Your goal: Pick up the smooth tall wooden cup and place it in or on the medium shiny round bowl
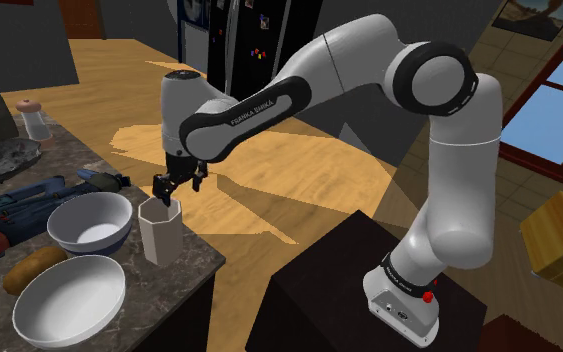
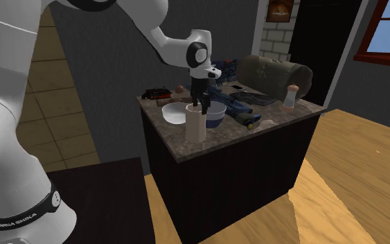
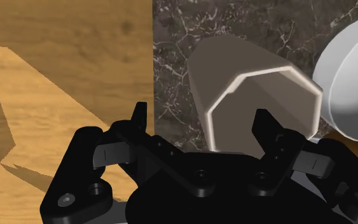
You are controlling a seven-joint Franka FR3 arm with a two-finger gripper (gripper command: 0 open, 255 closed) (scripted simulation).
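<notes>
While the tall pale cup (image 1: 159, 232) stands upright, mouth up, open jaws above its rim

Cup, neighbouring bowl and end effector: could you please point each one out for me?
Cup (image 1: 159, 238): shoulder view, side wall.
Bowl beside the cup (image 1: 74, 215): shoulder view, inner wall.
End effector (image 1: 180, 192): shoulder view, midway between its fingertips.

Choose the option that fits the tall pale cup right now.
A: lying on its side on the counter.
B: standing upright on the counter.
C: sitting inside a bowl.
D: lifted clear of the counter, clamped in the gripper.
B: the cup stands upright on the dark marbled counter, mouth facing up, while the gripper hangs at its rim with fingers apart, not clasping it.
</notes>
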